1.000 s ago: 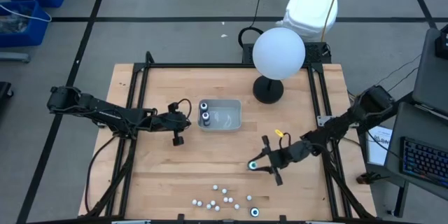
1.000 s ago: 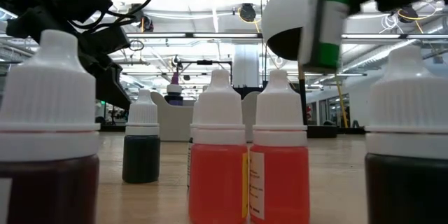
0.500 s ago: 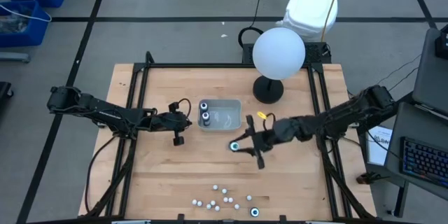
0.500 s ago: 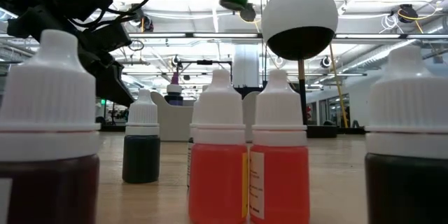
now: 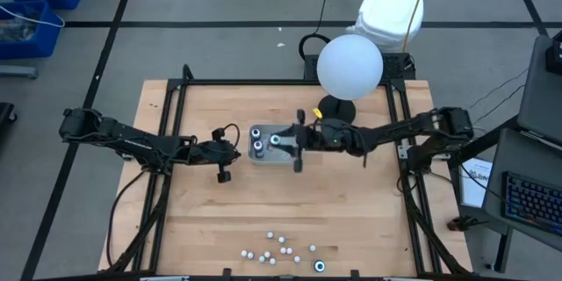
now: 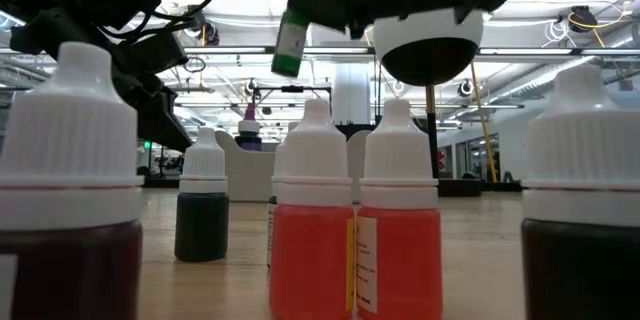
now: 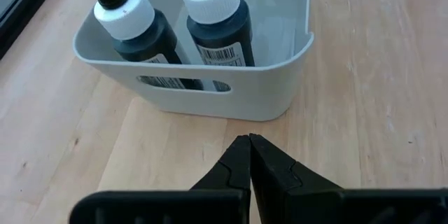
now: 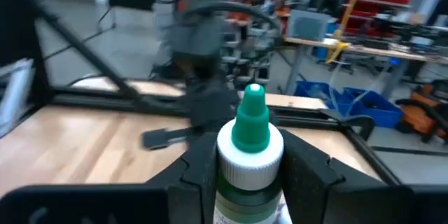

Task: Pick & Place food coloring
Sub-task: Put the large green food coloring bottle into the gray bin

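Observation:
My right gripper (image 5: 285, 140) is shut on a green food coloring bottle (image 8: 250, 147), which has a white collar and a green nozzle. It holds the bottle in the air over the grey tray (image 5: 263, 126) at mid-table. Two dark bottles (image 7: 136, 28) (image 7: 217, 21) stand upright in the tray's left end. Several more bottles (image 5: 281, 248) stand on their bases near the table's near edge. My left gripper (image 7: 249, 140) is shut with nothing in it, just left of the tray. My right gripper pinches the green bottle's body (image 8: 241, 189), below the white collar, between its two fingers (image 8: 199, 168). The fingers come in about level from the table's right side. The bottle (image 6: 291, 45) stands nearly upright with its nozzle up, lifted clear above the tray.
A large white globe on a black stand (image 5: 349, 66) rises at the far side, just right of the tray and close behind my right arm. Black frame rails run along the table's edges (image 5: 176, 88). Bare wood (image 5: 263, 202) lies between the tray and the near bottles.
My right gripper has carried the green bottle from the table's near right toward the far left, rising, until it hangs over the tray. The bottle has stayed upright in the hold.

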Controlling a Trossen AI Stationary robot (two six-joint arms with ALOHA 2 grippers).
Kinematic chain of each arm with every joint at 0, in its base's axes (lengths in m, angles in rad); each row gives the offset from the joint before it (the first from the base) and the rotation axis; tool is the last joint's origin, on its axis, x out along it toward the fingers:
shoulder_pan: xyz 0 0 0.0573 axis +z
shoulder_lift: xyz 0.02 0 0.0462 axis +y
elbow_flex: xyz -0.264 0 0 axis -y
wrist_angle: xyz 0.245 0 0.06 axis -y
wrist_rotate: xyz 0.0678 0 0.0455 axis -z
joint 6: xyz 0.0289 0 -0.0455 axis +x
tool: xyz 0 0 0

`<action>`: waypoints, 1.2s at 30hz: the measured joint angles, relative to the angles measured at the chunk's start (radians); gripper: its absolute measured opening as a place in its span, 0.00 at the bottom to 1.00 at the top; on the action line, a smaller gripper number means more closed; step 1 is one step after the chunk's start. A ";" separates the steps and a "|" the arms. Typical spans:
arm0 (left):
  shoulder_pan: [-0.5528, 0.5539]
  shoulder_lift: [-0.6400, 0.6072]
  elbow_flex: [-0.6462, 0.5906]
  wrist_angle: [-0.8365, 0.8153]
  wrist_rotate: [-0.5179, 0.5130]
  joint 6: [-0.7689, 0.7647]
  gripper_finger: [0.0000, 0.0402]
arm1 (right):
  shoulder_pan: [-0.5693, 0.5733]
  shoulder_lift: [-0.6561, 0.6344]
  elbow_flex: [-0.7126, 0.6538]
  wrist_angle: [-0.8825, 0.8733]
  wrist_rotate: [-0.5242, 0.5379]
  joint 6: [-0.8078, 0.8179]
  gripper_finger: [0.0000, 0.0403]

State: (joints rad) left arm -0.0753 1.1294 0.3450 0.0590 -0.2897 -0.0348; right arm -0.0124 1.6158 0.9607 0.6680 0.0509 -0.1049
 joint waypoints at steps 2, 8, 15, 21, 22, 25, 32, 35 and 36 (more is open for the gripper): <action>0.000 0.000 0.000 0.003 0.000 0.004 0.02 | -0.018 0.040 0.000 0.052 0.000 0.015 0.28; 0.000 0.000 0.000 0.004 0.000 0.014 0.02 | -0.059 0.156 0.015 0.141 0.075 0.034 0.27; 0.001 0.000 0.000 0.003 0.000 0.016 0.02 | -0.085 0.227 0.050 0.141 0.194 0.041 0.28; 0.002 0.000 0.000 0.004 0.000 0.030 0.02 | -0.093 0.253 0.051 0.143 0.211 0.081 0.28; 0.002 0.000 0.000 0.004 0.000 0.030 0.02 | -0.092 0.260 0.051 0.145 0.211 0.086 0.29; 0.002 0.000 0.000 0.004 0.000 0.030 0.02 | -0.092 0.279 0.050 0.144 0.210 0.094 0.29; 0.002 0.000 0.000 0.004 0.000 0.032 0.02 | -0.092 0.292 0.050 0.145 0.210 0.097 0.28; 0.002 0.000 0.000 0.004 0.000 0.033 0.02 | -0.092 0.293 0.050 0.141 0.210 0.098 0.29; 0.002 0.000 0.000 0.004 0.000 0.033 0.02 | -0.092 0.293 0.050 0.141 0.210 0.098 0.29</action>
State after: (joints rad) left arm -0.0734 1.1294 0.3450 0.0632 -0.2901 -0.0015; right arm -0.1043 1.9087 1.0111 0.8089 0.2605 -0.0071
